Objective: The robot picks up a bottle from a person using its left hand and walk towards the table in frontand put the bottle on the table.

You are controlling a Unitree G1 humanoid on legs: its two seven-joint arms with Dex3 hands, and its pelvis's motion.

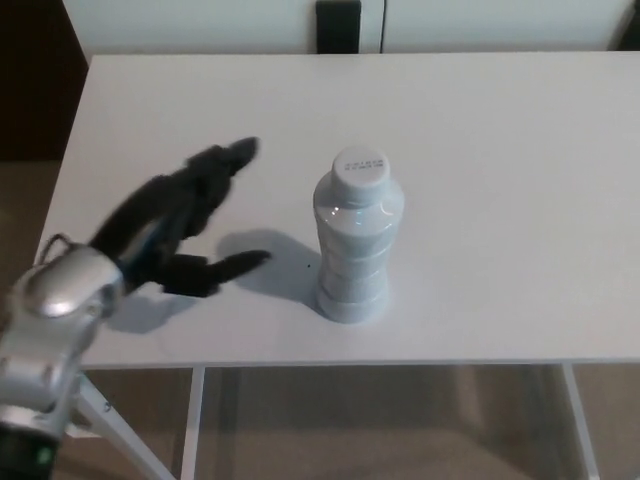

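Observation:
A white ribbed bottle (355, 240) with a white cap stands upright on the white table (500, 180), near its front edge. My left hand (190, 220) hovers to the left of the bottle, apart from it. Its fingers (225, 165) are spread and the thumb (225, 268) points toward the bottle, with nothing held. The silver forearm comes in from the lower left corner. My right hand does not show.
The table's front edge runs across the lower part of the view, with white legs and brown floor below it. A dark object (338, 25) stands behind the table's far edge against a pale wall.

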